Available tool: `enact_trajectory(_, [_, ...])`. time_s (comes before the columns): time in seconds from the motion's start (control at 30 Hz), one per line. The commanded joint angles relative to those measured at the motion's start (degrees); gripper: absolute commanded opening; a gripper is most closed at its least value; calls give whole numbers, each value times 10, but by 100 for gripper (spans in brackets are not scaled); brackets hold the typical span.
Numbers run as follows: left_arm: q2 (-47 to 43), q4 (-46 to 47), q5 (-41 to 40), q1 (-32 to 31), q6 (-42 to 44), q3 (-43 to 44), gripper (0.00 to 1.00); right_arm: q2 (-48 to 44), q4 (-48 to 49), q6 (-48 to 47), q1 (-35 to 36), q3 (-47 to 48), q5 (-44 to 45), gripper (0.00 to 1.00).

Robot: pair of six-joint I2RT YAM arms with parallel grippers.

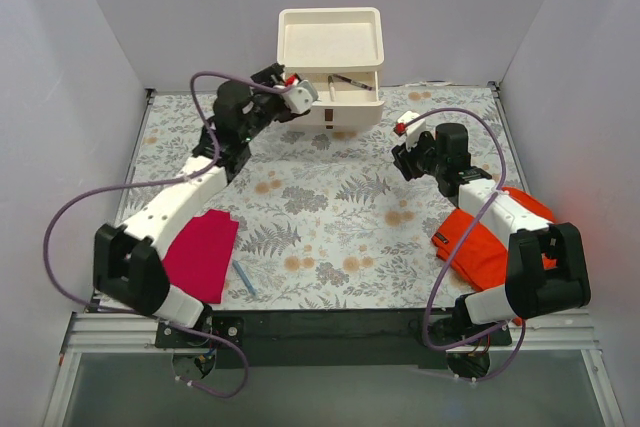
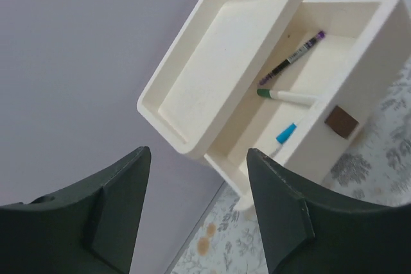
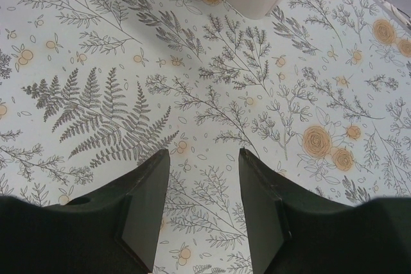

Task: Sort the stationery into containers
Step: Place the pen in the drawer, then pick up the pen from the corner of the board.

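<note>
A blue pen (image 1: 244, 278) lies just beside the magenta cloth (image 1: 200, 254).

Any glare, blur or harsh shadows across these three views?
Top external: even diffuse light, soft shadows, sharp except for the motion-blurred left arm, no glare. Left wrist: left pincer dark and soft-edged in foreground, open drawer and its pens somewhat motion-blurred. Right wrist: right pincer underexposed, floral tablecloth sharp, no glare.

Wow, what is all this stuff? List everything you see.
drawer unit: one, cream, far middle, top drawer open
tray: one, cream, atop the unit
handle: one, brown, drawer front
pens in drawer: three; purple-capped dark pen, green-capped white pen, blue-tipped pen
magenta cloth: one, near left
loose pen: one, blue, beside magenta cloth
orange cloth: one, near right
table cover: one, floral, whole table
left hand: open, dark, facing drawer
right hand: open, dark, over cover
</note>
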Motion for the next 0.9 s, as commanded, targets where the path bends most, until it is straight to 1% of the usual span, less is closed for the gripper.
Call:
enact_trajectory(0.0, [-155, -381, 153, 66, 61, 3, 61, -5, 22, 4, -9, -8, -6, 56])
enact_trajectory(0.03, [-164, -455, 172, 90, 88, 5, 60, -3, 20, 4, -11, -7, -7, 56])
enact_trajectory(0.07, [-168, -538, 200, 100, 138, 14, 59, -2, 18, 7, -11, -7, -9, 56])
enact_trajectory(0.1, [-172, -680, 204, 110, 184, 14, 58, 0, 15, 7, -11, -5, -19, 56])
enact_trajectory(0.13, [-172, -739, 202, 122, 258, 12, 57, 6, 8, 8, -12, -1, -26, 56])
enact_trajectory(0.17, [-169, -795, 197, 127, 291, 10, 57, 9, 4, 10, -11, 2, -35, 56])
enact_trajectory(0.2, [-165, -885, 194, 132, 320, 5, 56, 13, -3, 12, -11, 5, -48, 56])
enact_trajectory(0.23, [-161, -918, 192, 139, 378, -2, 54, 20, -7, 17, -11, 13, -56, 56])
enact_trajectory(0.27, [-163, -938, 192, 142, 395, -23, 53, 23, -12, 19, -11, 16, -61, 56])
enact_trajectory(0.33, [-181, -939, 195, 147, 442, -66, 51, 27, -15, 19, -10, 20, -73, 56])
enact_trajectory(0.37, [-212, -926, 189, 147, 497, -93, 51, 27, -16, 19, -10, 22, -74, 56])
enact_trajectory(0.4, [-234, -900, 183, 147, 529, -156, 51, 27, -18, 19, -11, 24, -73, 56])
enact_trajectory(0.43, [-254, -883, 185, 148, 557, -184, 51, 27, -19, 19, -11, 24, -72, 56])
enact_trajectory(0.47, [-288, -868, 188, 148, 603, -215, 52, 26, -21, 19, -11, 24, -73, 57])
enact_trajectory(0.5, [-297, -861, 204, 149, 622, -248, 52, 24, -28, 13, -11, 24, -77, 57])
enact_trajectory(0.57, [-300, -866, 226, 149, 639, -264, 51, 19, -34, 12, -10, 24, -80, 57])
enact_trajectory(0.63, [-281, -880, 254, 149, 648, -267, 50, 12, -40, 9, -11, 20, -80, 57])
enact_trajectory(0.77, [-265, -863, 271, 149, 652, -281, 48, -3, -49, 6, -11, 8, -76, 57])
enact_trajectory(0.87, [-255, -853, 284, 149, 679, -293, 45, -7, -56, 5, -11, 1, -78, 57])
